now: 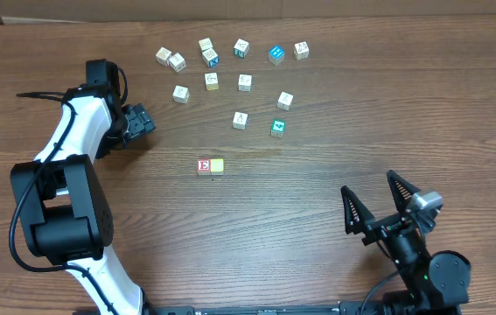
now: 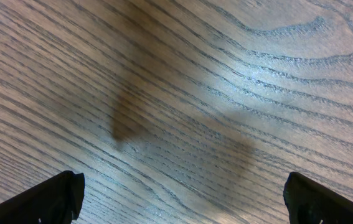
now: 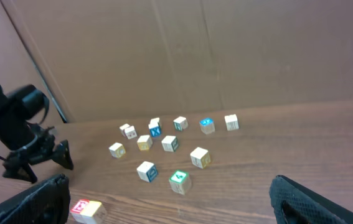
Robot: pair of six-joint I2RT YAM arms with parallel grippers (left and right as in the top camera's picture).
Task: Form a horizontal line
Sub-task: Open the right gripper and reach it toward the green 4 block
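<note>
Found the left jaws released, fingertips (image 2: 51, 198) set wide apart at the lower corners of the left wrist view, with only bare wood-grain worktop (image 2: 182, 93) between and ahead of them. Noted a dark shadow (image 2: 126, 118) on the wood ahead of those jaws. Seen from overhead at the end of the left arm (image 1: 77, 131), touching no cube.

Found the right jaws likewise released and empty, fingertips (image 3: 36, 200) spread at the lower corners of the right wrist view, at the end of the right arm (image 1: 414, 249).

Located the horizontal line (image 1: 211, 166) between the two sets of jaws, only partly formed: red cube (image 1: 204, 166) with a white E touching pale yellow cube (image 1: 218, 166), side by side and level. Placed ahead of the right jaws and off to their left; well apart from the left jaws, off toward the right jaws.

Located the teal-green cube (image 1: 278, 128) standing alone, farther ahead of the right jaws than the pair, roughly on their centre line, apart from the line.

Logged loose letter cubes (image 1: 212, 80), mostly white with one blue cube (image 1: 276, 54), scattered beyond it, farthest from the right jaws. Unable to single out the line's white cube among them. Noted brown cardboard wall (image 3: 226, 56) behind the scatter.
</note>
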